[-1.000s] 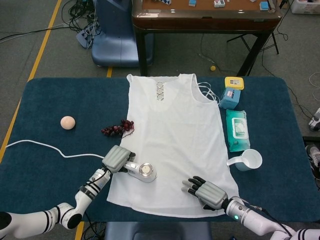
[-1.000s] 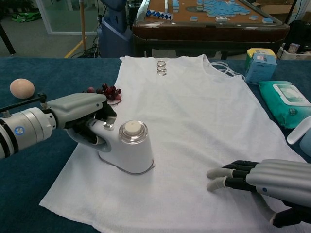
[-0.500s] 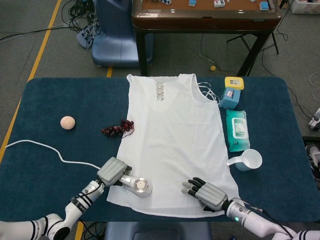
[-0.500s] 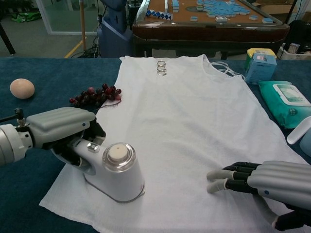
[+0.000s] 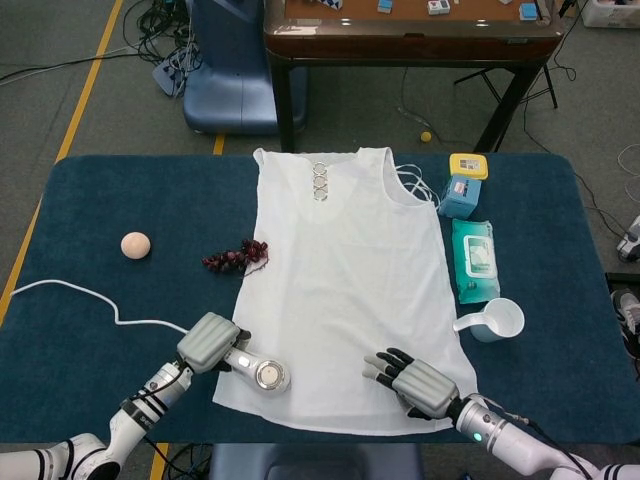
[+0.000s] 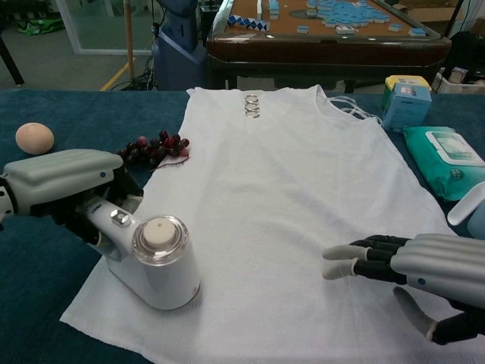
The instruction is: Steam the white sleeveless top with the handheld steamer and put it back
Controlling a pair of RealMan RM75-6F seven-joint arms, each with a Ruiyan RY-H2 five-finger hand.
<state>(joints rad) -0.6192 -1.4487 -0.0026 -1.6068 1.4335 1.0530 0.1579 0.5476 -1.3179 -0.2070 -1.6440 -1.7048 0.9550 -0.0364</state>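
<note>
The white sleeveless top [image 5: 345, 280] [image 6: 292, 189] lies flat on the blue table, neck toward the far edge. My left hand [image 5: 208, 343] [image 6: 64, 189] grips the handle of the white handheld steamer [image 5: 262, 374] [image 6: 155, 262], whose head rests on the top's lower left corner. A white cord [image 5: 80, 298] trails left from it. My right hand [image 5: 415, 382] [image 6: 413, 277] lies flat on the top's lower right part, fingers spread, holding nothing.
A bunch of dark grapes [image 5: 236, 256] [image 6: 151, 146] lies at the top's left edge, and a peach-coloured ball [image 5: 135, 244] [image 6: 34, 138] further left. Right of the top are a blue-yellow box [image 5: 463, 185], a wipes pack [image 5: 473, 260] and a white cup [image 5: 495, 320].
My left hand has drawn the steamer down and to the left, from the lower middle-left of the top to its bottom left corner. The right hand has barely moved.
</note>
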